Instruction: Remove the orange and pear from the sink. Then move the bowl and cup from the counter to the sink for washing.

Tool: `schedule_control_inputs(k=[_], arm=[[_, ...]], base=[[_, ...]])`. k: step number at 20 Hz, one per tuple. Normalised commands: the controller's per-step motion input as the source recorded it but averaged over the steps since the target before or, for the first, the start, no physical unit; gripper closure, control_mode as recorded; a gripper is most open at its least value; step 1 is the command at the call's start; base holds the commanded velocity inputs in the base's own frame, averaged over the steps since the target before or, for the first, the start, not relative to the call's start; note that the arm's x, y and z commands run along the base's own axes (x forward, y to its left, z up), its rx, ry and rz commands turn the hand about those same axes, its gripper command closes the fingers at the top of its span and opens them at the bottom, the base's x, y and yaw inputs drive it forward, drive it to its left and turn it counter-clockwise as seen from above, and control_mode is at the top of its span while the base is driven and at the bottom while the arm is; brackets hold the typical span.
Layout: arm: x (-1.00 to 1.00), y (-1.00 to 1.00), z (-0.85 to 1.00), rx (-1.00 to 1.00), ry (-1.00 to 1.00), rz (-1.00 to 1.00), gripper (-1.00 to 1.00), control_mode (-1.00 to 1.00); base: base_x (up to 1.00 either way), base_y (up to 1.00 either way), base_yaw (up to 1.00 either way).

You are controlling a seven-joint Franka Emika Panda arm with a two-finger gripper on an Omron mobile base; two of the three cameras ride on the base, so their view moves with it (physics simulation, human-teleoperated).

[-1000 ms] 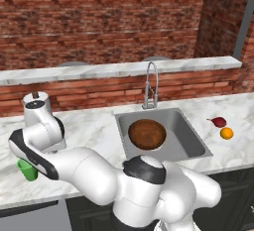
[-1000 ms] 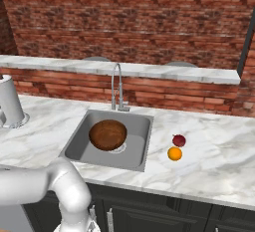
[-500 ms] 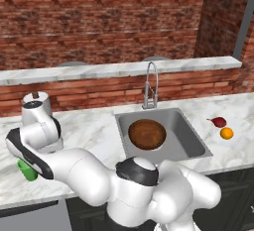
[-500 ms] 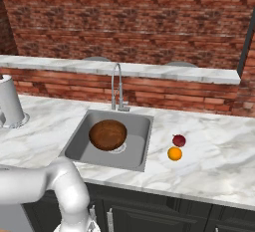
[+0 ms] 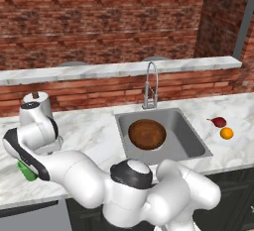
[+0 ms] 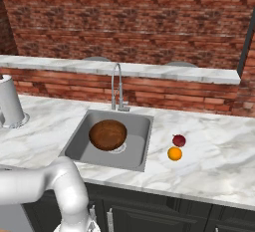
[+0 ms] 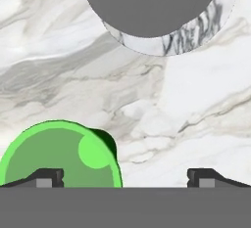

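Looking straight down in the hand view, my gripper [image 7: 126, 178] is open over the counter [image 7: 186, 104]. The green cup [image 7: 58, 156] stands upright at the lower left, under the left fingertip [image 7: 49, 177] rather than centred between the two. From the left base camera, the cup [image 5: 26, 171] peeks out beneath my bent arm at the counter's left end. The brown wooden bowl [image 5: 147, 134] [image 6: 107, 134] rests inside the sink [image 5: 191, 137] [image 6: 142, 132]. To the sink's right, the dark red pear [image 5: 218, 122] [image 6: 179, 140] and the orange [image 5: 226, 133] [image 6: 174, 153] lie on the counter [image 6: 214, 151].
A white paper-towel roll [image 5: 37, 103] [image 6: 10, 101] stands at the back left, and its round marble-rimmed base [image 7: 157, 7] is just beyond the cup. The tall steel tap [image 5: 150, 84] [image 6: 117, 87] rises behind the sink. A marble ledge [image 6: 149, 69] runs along the brick wall.
The arm has sunk slightly over the cup. The bowl, pear and orange have not moved.
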Motion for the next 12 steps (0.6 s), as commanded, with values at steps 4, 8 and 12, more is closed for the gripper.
schedule_control_inputs(k=[4,8,12], arm=[[0.04,0.09,-0.10,0.00,0.00,0.00,-1.00,-1.00],[0.04,0.08,-0.10,0.00,0.01,0.00,-1.00,-1.00],[0.04,0.06,-0.10,0.00,0.01,0.00,-1.00,-1.00]], base=[[0.00,0.00,0.00],[0.00,0.00,0.00],[0.00,0.00,0.00]])
